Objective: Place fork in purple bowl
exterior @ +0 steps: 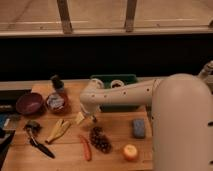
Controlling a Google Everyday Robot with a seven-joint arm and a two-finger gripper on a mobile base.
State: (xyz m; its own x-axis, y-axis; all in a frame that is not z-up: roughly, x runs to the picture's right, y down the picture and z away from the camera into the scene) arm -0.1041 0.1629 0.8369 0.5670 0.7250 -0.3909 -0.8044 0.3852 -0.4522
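The purple bowl [29, 103] sits at the table's left, dark and round, with nothing visible inside it. My white arm reaches in from the right. My gripper [89, 116] hangs from the arm's end over the middle of the table, open, between the banana [59, 130] and the grapes [100, 140]. It is well to the right of the bowl. I see nothing held in it. I cannot make out the fork; the spot just under the gripper, beside a pale yellow piece [80, 118], is partly hidden.
An orange-rimmed bowl [56, 101] and a dark bottle [56, 82] stand right of the purple bowl. A green bin [115, 82] is behind the arm. A black-handled tool [39, 142], red chili [86, 148], orange fruit [130, 151] and blue sponge [138, 127] lie near the front.
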